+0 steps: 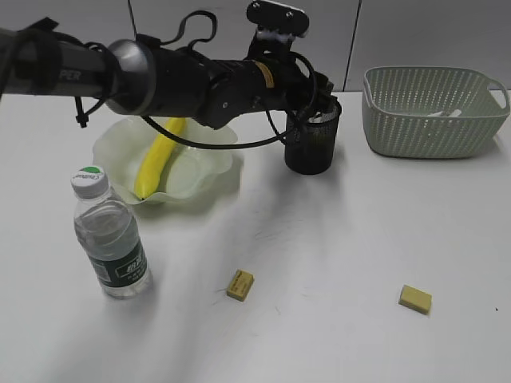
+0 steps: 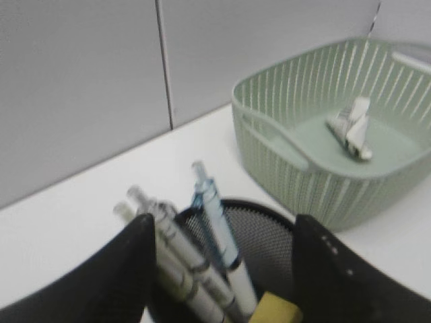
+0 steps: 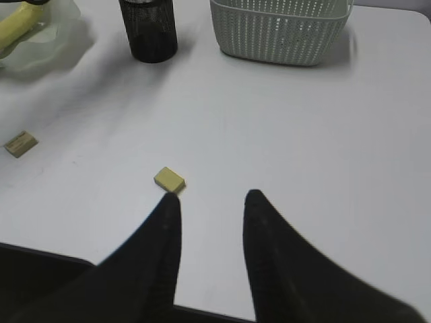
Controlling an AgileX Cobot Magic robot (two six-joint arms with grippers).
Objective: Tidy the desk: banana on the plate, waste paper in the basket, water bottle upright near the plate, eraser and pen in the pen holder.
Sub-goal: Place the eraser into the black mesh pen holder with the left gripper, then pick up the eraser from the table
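My left gripper [image 1: 323, 97] hangs open over the black mesh pen holder [image 1: 311, 144], its jaws [image 2: 221, 225] astride the rim. Three pens [image 2: 215, 232] stand in the holder, and a yellow eraser [image 2: 276, 311] shows low between the jaws, touching neither. Two more yellow erasers lie on the desk, one at the middle [image 1: 240, 284] and one to the right [image 1: 415, 298]. The banana [image 1: 160, 158] lies on the green plate [image 1: 204, 171]. The water bottle [image 1: 110, 235] stands upright in front of the plate. The waste paper [image 2: 353, 128] lies in the basket [image 1: 435, 112]. My right gripper [image 3: 212, 202] is open and empty above the desk.
The left arm stretches across the plate from the left edge of the exterior view. The basket stands at the back right, close to the pen holder [image 3: 149, 30]. A grey panel wall runs behind the desk. The right arm is outside the exterior view.
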